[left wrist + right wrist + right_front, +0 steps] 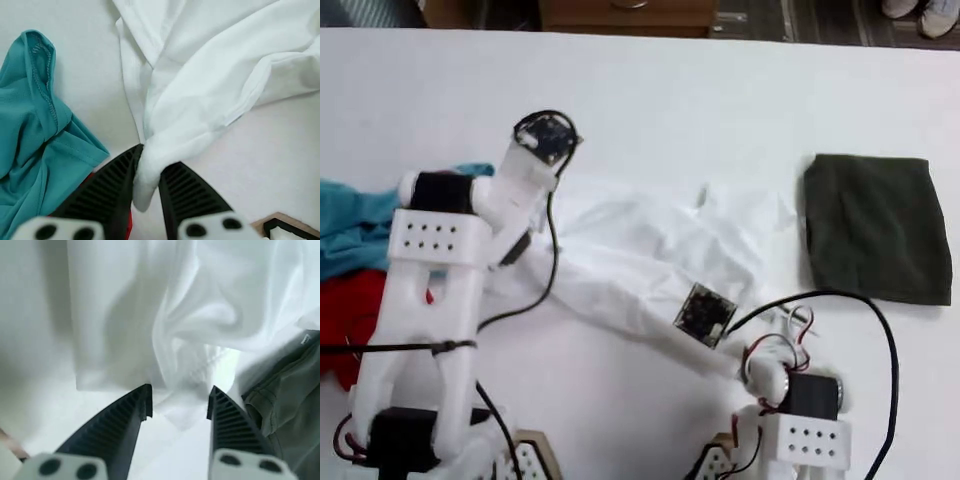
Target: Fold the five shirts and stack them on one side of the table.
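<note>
A crumpled white shirt (pixel 650 250) lies spread across the middle of the table. My left gripper (pixel 147 172) is shut on a bunched fold of the white shirt (pixel 210 85), at its end nearest the teal shirt (pixel 35 125). My right gripper (pixel 180 399) hangs open just above the white shirt's (pixel 150 315) other end, with cloth below the gap between its fingers. A dark green shirt (pixel 875 225) lies folded flat at the right, and its edge (pixel 285 390) is close to the right gripper. A teal shirt (pixel 355 225) and a red shirt (pixel 345 315) lie heaped at the left edge.
The white table (pixel 670 90) has bare room along its far side and in front of the white shirt. The left arm (pixel 435 260) stands over the teal and red heap. Black cables loop near the right arm's base (pixel 805 420).
</note>
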